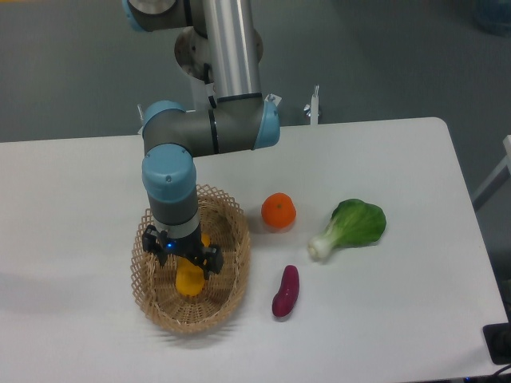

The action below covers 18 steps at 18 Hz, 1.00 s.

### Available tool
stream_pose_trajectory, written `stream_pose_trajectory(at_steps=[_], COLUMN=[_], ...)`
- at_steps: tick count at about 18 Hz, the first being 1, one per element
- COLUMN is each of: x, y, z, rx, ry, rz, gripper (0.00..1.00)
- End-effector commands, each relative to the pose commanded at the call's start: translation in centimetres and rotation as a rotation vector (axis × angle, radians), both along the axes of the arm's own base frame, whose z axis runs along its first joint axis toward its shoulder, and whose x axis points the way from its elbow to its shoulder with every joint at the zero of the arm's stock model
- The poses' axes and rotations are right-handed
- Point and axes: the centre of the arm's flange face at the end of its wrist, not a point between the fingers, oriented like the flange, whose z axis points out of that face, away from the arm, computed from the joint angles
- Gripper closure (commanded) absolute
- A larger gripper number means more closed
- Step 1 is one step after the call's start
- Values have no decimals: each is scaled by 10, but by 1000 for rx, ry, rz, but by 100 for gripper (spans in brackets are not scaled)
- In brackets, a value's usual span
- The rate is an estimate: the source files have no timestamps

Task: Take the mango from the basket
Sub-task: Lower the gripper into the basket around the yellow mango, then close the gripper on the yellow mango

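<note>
The mango [190, 280] is a yellow-orange fruit lying inside the oval wicker basket [232, 275] at the left front of the table. My gripper [184, 257] points straight down into the basket, directly over the mango. Its black jaws stand spread to either side of the fruit's upper part. The wrist hides most of the mango, so only its lower end and a sliver near the right jaw show. The mango rests on the basket floor.
A round orange tangerine [279, 211] sits just right of the basket. A purple sweet potato [285, 291] lies at the front right of the basket. A green bok choy [351, 227] lies further right. The arm's wrist [209, 128] reaches over the basket's back rim.
</note>
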Motion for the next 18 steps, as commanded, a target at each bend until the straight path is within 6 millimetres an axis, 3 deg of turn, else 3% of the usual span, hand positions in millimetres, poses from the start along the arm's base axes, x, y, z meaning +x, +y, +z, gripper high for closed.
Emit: stream_pose_trajectory(at_steps=[3, 8, 14, 18], x=[2, 2, 1, 0], y=[1, 1, 1, 1], z=[-10, -10, -9, -7], rx=[-27, -30, -37, -35], ry=[15, 28, 47, 50], rz=[-2, 0, 25, 24], gripper=[0, 0, 36, 42])
